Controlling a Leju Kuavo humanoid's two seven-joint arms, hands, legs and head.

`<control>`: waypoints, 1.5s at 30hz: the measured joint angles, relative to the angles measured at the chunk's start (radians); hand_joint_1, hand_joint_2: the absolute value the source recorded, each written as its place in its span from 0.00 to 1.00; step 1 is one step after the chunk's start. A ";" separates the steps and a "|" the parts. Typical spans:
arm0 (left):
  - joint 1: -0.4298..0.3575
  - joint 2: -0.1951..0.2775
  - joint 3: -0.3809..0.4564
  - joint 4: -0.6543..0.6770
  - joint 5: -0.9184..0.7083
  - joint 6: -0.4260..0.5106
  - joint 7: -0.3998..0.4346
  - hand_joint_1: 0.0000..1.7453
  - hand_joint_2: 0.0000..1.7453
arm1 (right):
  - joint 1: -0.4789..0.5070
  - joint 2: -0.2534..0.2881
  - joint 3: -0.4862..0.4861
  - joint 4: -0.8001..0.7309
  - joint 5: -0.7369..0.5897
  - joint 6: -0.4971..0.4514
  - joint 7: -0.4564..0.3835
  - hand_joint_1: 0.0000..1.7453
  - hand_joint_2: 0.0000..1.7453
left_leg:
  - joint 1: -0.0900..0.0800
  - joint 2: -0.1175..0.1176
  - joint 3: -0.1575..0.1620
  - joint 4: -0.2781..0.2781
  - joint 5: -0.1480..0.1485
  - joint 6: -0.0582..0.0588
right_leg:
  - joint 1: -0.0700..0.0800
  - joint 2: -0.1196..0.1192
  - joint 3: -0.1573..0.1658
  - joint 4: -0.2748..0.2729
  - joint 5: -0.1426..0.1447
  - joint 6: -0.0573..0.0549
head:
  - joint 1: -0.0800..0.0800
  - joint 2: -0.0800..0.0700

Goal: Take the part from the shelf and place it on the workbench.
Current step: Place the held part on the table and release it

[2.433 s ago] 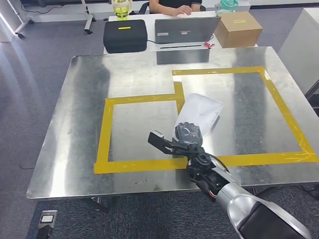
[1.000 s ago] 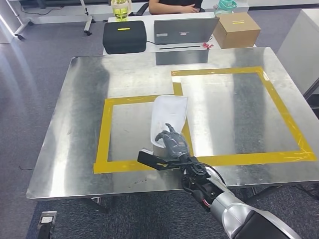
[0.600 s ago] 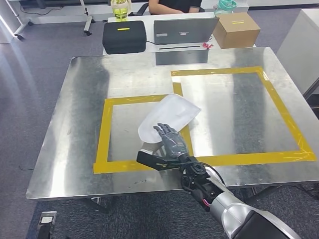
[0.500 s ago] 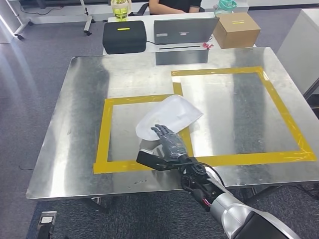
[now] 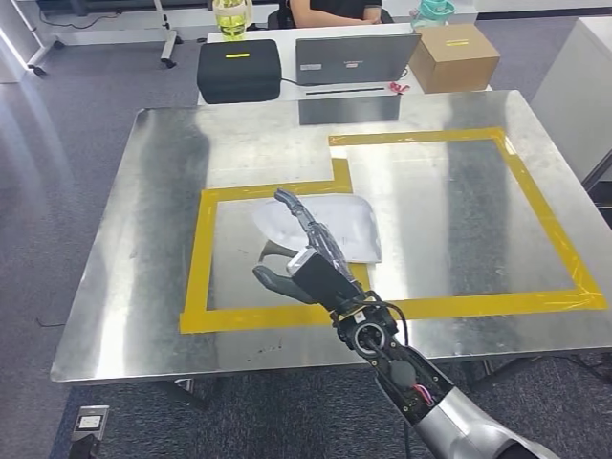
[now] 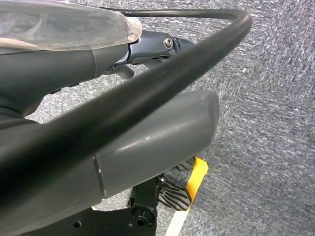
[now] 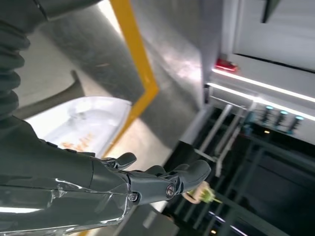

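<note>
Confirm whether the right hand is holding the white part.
No: in the head view the right hand is open with fingers straight, and the white part lies on the workbench.

Part (image 5: 339, 222) lies on the workbench (image 5: 144, 239) across the right edge of the left taped frame (image 5: 198, 258); right hand (image 5: 310, 258) above it

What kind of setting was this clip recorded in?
Likely an office-style robotics test lab: a steel workbench marked with yellow tape, grey carpet, and a person at a desk with a laptop.
</note>
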 joint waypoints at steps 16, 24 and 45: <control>0.000 0.000 0.000 0.000 0.010 0.018 0.000 0.00 0.00 | 0.102 -0.067 -0.008 -0.341 -0.166 0.106 -0.095 0.00 0.00 | 0.000 0.000 0.000 0.000 0.000 0.000 | 0.000 0.000 0.000 0.000 0.000 0.000 | -0.001 0.000; 0.000 0.000 0.000 0.000 0.015 0.019 0.012 0.00 0.00 | 0.139 -0.077 -0.007 -0.374 -0.177 0.117 -0.108 0.00 0.00 | -0.007 0.000 -0.003 0.004 -0.001 0.008 | -0.007 0.000 0.000 -0.002 0.003 0.009 | -0.005 0.000; -0.003 -0.006 0.000 0.000 0.018 0.019 0.021 0.00 0.00 | 0.151 -0.102 -0.007 -0.392 -0.180 0.124 -0.111 0.00 0.00 | 0.015 0.008 -0.066 0.093 -0.039 -0.025 | -0.028 -0.002 0.038 -0.008 -0.025 0.006 | 0.006 0.000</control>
